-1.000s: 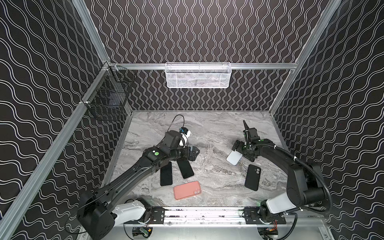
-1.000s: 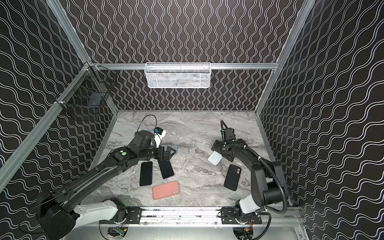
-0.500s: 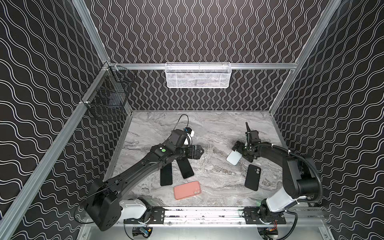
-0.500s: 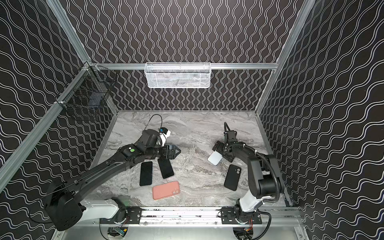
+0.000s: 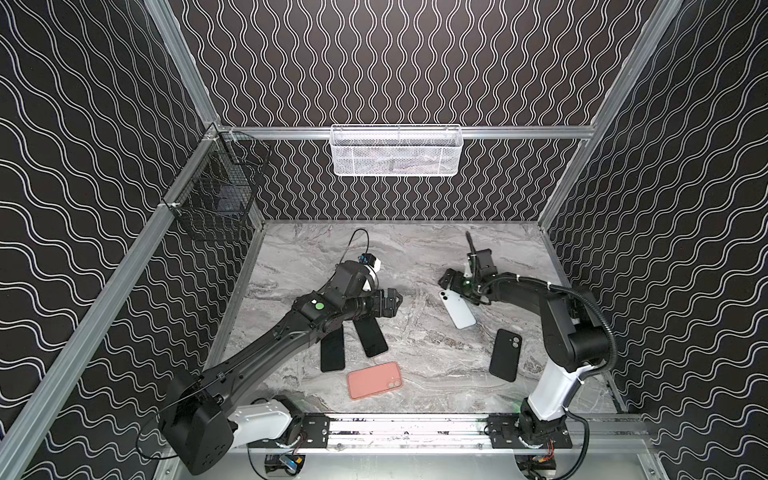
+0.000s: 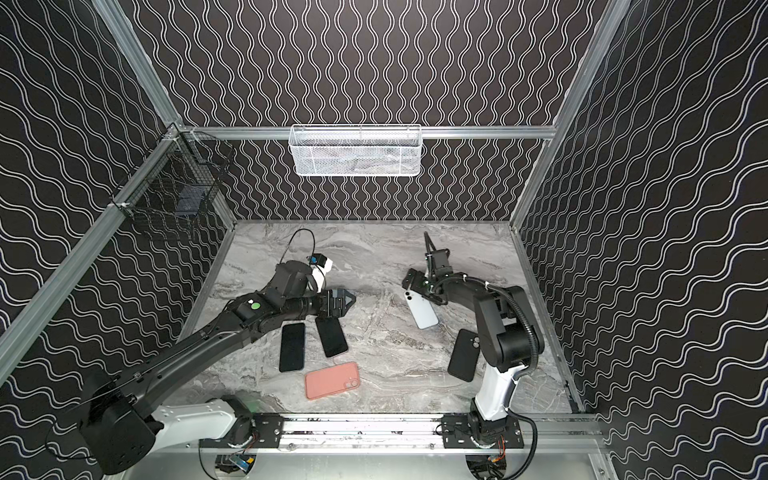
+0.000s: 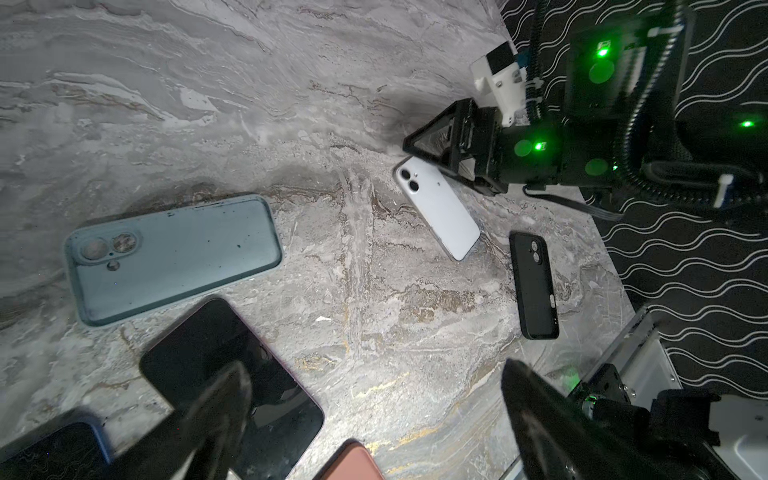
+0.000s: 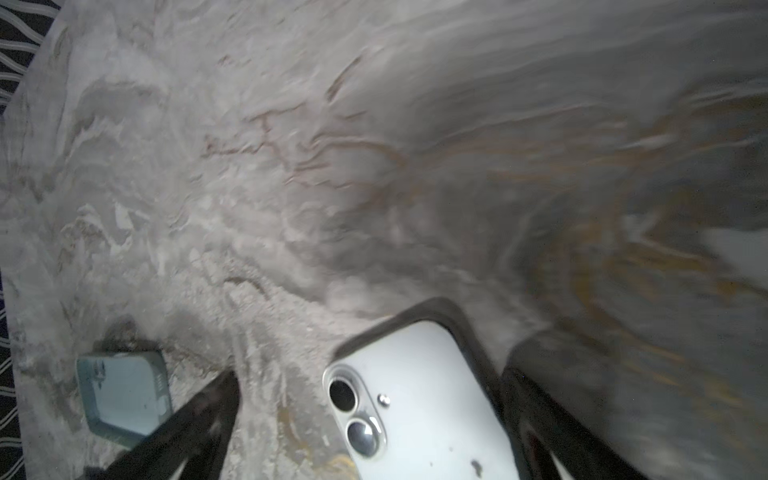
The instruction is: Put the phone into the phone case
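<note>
Marble-look tabletop [image 5: 415, 257], black wavy walls all round. The task's thing, as I read it, is the white phone [image 5: 457, 309], flat on the table with its back up.

The right gripper [image 5: 457, 291] is spread wide with the phone's camera end between its fingers. It grips nothing, and I can't tell if a finger touches. The left gripper [image 5: 392, 300] is also wide and empty, well apart from the phone, with a blue-grey case [image 7: 174, 257] off to one side. A black case [image 5: 505, 355] sits near the phone's other end. The salmon case [image 5: 374, 380] and two dark phones [image 5: 332, 349] lie well apart from it, on the left arm's side.

Risks:
- The phone is thin and flat on a slick top, so closing on its end could skate or spin it instead of lifting.
- Three cases are within reach, and a wrong pick won't fit.
- The cases lie open side up and the phone back up, so phone or case may need flipping.
- The right wrist view is blurred, so alignment there is unverified.
</note>
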`<state>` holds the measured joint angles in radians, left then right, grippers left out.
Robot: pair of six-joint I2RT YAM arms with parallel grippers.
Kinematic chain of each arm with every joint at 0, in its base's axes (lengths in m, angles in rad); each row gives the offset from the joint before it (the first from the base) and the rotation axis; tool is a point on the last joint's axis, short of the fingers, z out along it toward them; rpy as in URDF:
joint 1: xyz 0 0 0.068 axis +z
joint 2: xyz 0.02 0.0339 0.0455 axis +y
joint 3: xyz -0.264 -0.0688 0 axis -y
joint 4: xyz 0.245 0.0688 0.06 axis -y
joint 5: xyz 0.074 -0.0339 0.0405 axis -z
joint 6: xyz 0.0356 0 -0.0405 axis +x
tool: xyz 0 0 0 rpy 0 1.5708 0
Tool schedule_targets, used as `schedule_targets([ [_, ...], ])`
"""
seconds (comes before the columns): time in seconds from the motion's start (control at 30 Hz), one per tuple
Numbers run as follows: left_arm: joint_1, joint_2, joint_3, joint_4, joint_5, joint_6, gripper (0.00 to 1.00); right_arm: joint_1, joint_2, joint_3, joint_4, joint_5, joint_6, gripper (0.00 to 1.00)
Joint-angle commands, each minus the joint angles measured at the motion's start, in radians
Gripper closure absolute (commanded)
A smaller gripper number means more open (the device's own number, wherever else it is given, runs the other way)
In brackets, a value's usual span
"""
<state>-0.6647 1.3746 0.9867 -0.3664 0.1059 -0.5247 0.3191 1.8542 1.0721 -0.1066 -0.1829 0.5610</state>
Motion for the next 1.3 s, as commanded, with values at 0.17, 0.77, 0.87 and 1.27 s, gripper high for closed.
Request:
schedule_targets([
  [0.17, 0.011, -0.043, -0.01, -0.009, -0.058, -0.007, 0.01, 0.155, 0.084, 0.032, -0.11, -0.065, 0.063, 0.0],
  [0.77, 0.009, 0.112, 0.052, 0.054, 0.126, 0.047, 0.02, 0.003, -0.462, -0.195, -0.313, 0.05, 0.064, 0.01],
  [0.87, 0.008, 0.154, 0.044, 0.081, 0.152, 0.036, 0.01, -0.035, -0.499, -0.262, -0.296, 0.013, 0.068, 0.0],
  [1.27, 0.008, 0.308, 0.029, 0.165, 0.245, -0.028, 0.02, -0.067, -0.492, -0.319, -0.244, -0.11, 0.054, 0.0],
])
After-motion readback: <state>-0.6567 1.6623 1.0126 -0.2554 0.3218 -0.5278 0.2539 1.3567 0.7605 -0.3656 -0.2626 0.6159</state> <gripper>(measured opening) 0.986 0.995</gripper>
